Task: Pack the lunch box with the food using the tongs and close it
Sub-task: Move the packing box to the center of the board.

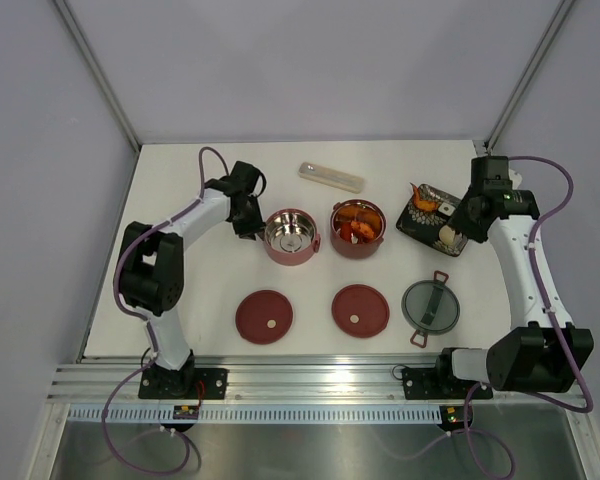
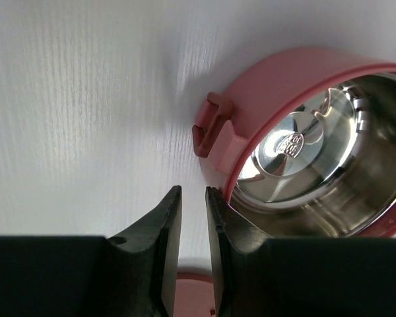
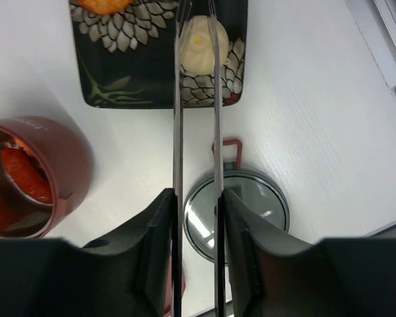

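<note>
Pink bowl [image 1: 292, 236] empty; dark-red bowl [image 1: 358, 228] w/ shrimp pcs [image 1: 352, 226]. The right gripper [image 3: 197, 198] clamps tongs [image 3: 177, 119], tips astride white piece [image 3: 198, 43] on black tray [image 3: 119, 92]. The left gripper [image 2: 193, 195]: jaws slightly apart, empty, beside pink bowl.

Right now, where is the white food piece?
In the right wrist view, the white piece sits on the black patterned tray, between the tips of the tongs, beyond the grey lid.

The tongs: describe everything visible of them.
The tongs are slim, shiny metal: two long narrow arms, nearly parallel, clamped between the jaws of the right gripper. They reach out over the black patterned tray, their tips on either side of the white piece lying there. Their joined end is hidden.
</note>
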Robot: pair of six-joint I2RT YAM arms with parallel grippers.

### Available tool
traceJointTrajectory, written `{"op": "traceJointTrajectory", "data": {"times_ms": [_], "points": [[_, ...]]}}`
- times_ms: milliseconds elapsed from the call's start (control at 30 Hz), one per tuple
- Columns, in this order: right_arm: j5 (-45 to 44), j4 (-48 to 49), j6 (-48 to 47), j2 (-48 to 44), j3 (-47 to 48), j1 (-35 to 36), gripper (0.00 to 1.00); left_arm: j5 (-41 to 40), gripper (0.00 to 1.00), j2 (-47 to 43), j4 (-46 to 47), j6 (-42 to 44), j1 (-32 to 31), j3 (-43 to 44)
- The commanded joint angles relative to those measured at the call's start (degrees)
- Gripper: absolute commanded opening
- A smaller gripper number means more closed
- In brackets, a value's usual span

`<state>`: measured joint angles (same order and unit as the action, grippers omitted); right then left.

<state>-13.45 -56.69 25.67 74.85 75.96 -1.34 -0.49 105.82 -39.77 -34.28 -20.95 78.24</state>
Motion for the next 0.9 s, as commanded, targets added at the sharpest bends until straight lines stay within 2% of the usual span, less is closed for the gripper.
{"op": "traceJointTrajectory", "data": {"times_ms": [0, 333, 867], "points": [[0.62, 0.96, -1.41, -0.76, -1.69, -1.64, 0.44, -2.66, 0.24, -1.40, -0.22, 1.67, 0.38, 3.06], [0.71, 2.28, -2.12, 0.30, -4.25, -2.44, 0.52, -6.10, 0.25, -5.45, -1.36, 3.17, 1.61, 2.97], [4.92, 4.21, -2.91, 1.17, -5.74, -2.44, 0.56, -6.54, 0.27, -5.54, -2.16, 3.61, 3.55, 5.00]]}}
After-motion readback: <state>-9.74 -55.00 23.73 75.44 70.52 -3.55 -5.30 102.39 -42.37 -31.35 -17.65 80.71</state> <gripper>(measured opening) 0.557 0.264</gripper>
